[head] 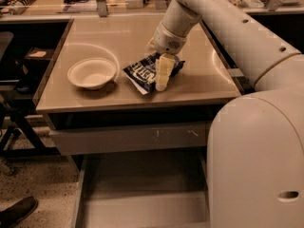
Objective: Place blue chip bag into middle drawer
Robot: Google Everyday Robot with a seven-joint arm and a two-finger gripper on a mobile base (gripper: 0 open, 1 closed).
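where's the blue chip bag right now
In the camera view the blue chip bag lies on the tabletop, just right of the white bowl, under the hand.

Dim amber light; glare on tabletop [118,37] around gripper [162,80].

You have one view only. It looks steeply down and forward, seemingly from the robot's own body, over the table [95,42], with the open middle drawer [142,208] near the bottom edge. The arm [228,27] crowds your right side, close to the lens. The gripper [161,81] sits mid-frame at the blue chip bag [140,72].
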